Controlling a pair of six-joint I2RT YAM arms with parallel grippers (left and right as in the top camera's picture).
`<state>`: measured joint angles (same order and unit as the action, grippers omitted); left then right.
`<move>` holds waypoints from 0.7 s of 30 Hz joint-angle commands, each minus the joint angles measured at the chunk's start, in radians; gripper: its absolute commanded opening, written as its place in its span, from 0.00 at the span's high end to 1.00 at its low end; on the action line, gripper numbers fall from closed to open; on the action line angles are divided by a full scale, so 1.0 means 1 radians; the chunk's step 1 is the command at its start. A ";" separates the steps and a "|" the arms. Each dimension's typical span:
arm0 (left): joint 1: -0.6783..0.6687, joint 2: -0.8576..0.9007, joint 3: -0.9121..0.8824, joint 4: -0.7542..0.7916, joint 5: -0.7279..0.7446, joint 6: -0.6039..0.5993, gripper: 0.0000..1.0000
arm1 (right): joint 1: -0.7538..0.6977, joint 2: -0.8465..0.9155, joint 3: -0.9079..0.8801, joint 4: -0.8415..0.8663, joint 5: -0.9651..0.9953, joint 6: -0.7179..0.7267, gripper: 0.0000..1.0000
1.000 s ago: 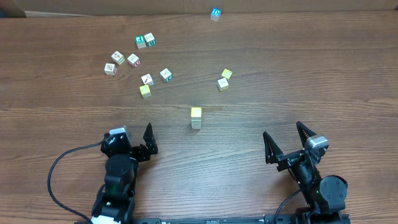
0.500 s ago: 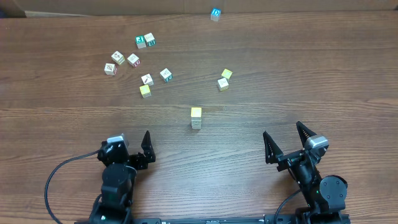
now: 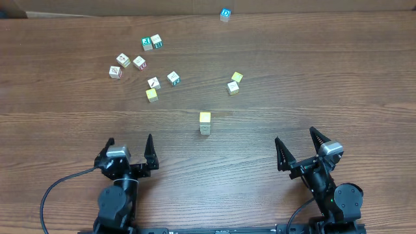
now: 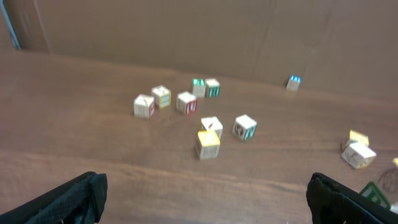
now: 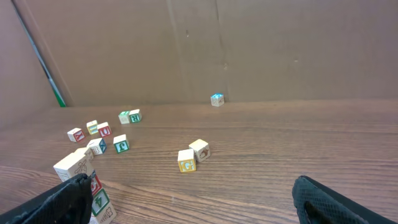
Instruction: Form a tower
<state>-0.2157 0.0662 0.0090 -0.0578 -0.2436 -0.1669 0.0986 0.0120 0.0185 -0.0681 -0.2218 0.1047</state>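
The tower (image 3: 205, 123) stands near the middle of the wooden table (image 3: 325, 65), a yellow-topped cube on a pale one as seen from overhead. The right wrist view, where it leans in at the left edge, shows more cubes lower down. Nothing touches it, and it has not moved in the last second.

At the near left, the left gripper (image 3: 129, 140) is released, its two dark fingers spread wide with nothing between them. A second ago it sat further right and angled toward the tower. It has since drawn back to the left and toward the near edge, and now points straight up the table.

Further back on the left lies a scatter of loose cubes (image 3: 138, 62), unchanged. Right of the tower, well apart from it, sits a pair of cubes (image 3: 234, 82), and a blue-topped cube (image 3: 225, 13) rests at the far edge.

At the near right, the right gripper (image 3: 294, 135) is also spread open and empty, in the same place as before.
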 commanded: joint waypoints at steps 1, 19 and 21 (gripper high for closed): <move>0.024 -0.064 -0.004 -0.005 0.010 0.063 0.01 | -0.005 -0.009 -0.010 0.005 0.000 0.002 0.00; 0.149 -0.064 -0.003 -0.013 0.077 0.123 0.00 | -0.005 -0.009 -0.010 0.005 0.000 0.002 0.00; 0.149 -0.064 -0.003 -0.013 0.079 0.118 0.00 | -0.005 -0.009 -0.010 0.005 0.000 0.002 0.00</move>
<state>-0.0711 0.0154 0.0090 -0.0643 -0.1837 -0.0753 0.0986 0.0116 0.0185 -0.0681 -0.2218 0.1047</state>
